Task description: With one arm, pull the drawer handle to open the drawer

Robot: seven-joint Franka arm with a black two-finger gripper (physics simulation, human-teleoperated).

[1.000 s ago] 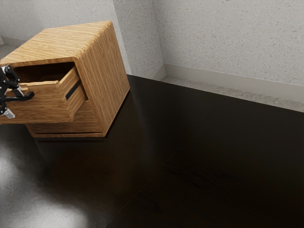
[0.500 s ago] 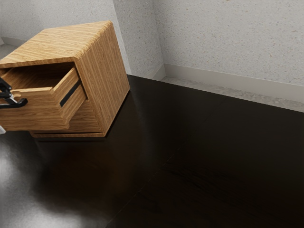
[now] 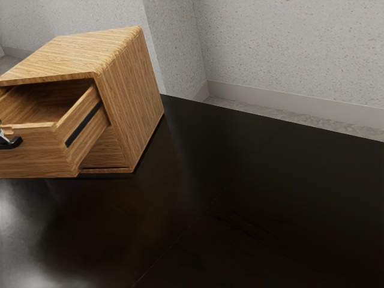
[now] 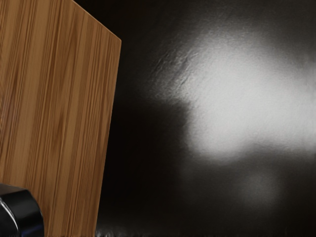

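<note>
Exterior view: black gripper [image 3: 6,141] at oak-wood drawer [image 3: 36,153] front, grip state can't tell. Rec: pull straight out, no sideways drag.

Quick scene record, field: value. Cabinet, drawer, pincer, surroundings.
cabinet: wooden box, standing on the dark glossy surface
drawer: top drawer pulled partway out toward the exterior view's left, inside floor partly visible
drawer front: plain wood grain panel close to the wrist camera
pincer: black part at the drawer's front, cut off by the exterior view's left edge
surface: black with bright glare patches
backdrop: pale speckled wall with a corner behind the cabinet
task status: drawer open, not fully out
</note>
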